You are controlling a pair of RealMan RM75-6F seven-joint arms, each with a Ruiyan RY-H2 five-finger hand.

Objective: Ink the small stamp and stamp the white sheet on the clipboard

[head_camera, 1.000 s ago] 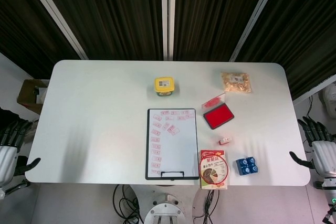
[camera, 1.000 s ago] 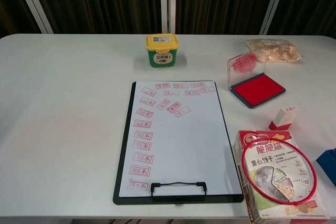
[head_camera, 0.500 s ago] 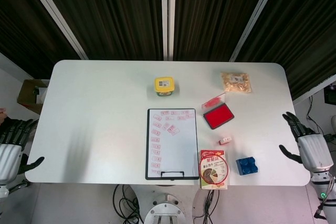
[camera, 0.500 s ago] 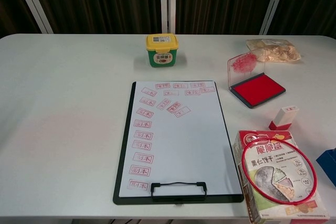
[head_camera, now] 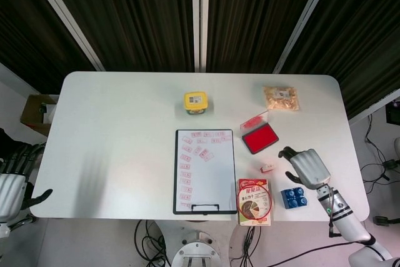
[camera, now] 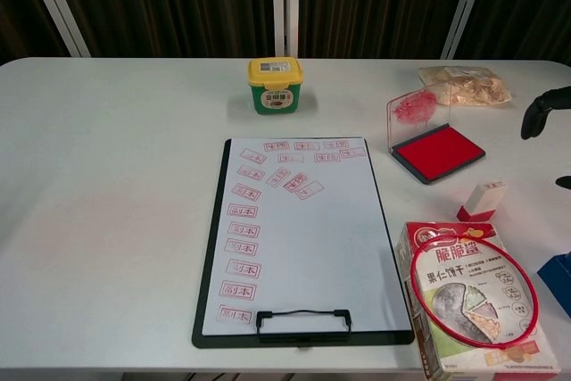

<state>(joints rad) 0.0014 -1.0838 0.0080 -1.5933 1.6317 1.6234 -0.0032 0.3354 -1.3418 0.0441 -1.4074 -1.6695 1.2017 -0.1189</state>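
Note:
The small stamp (head_camera: 268,167) (camera: 483,200), white with a red base, lies on the table between the ink pad and the snack box. The open red ink pad (head_camera: 259,139) (camera: 439,152) sits to the right of the clipboard (head_camera: 177,173) (camera: 211,256), whose white sheet (head_camera: 209,176) (camera: 312,247) bears several red stamp marks. My right hand (head_camera: 306,165) (camera: 546,113) hovers just right of the stamp, fingers apart, holding nothing. My left hand (head_camera: 12,182) hangs off the table's left edge, fingers spread, empty.
A yellow-lidded green tub (head_camera: 195,102) (camera: 275,84) stands behind the clipboard. A bag of snacks (head_camera: 280,98) (camera: 464,85) lies at the back right. A snack box (head_camera: 254,201) (camera: 471,310) and a blue block (head_camera: 293,197) (camera: 558,278) sit at the front right.
My right hand has swung in from beyond the table's right edge to over the table, close to the small stamp. The left hand has barely moved.

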